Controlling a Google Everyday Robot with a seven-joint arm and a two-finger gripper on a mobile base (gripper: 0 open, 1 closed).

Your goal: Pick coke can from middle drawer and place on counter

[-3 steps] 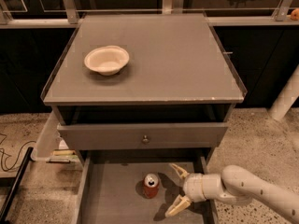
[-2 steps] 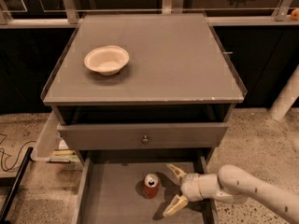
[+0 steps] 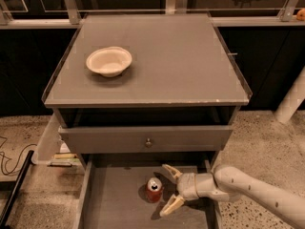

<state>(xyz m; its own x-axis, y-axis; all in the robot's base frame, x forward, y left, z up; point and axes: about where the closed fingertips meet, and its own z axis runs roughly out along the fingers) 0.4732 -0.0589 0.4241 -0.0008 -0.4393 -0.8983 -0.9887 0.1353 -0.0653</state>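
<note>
Grey counter holds bowl; gripper gapes beside coke can in middle drawer.

We count one small red soda can, one shallow white bowl, one flat grey tabletop, one open grey drawer tray and one pale two-fingered claw, which sits inside that tray beside the can

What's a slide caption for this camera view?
Open end effector beside the coke can in the middle drawer; white bowl on counter.
</note>
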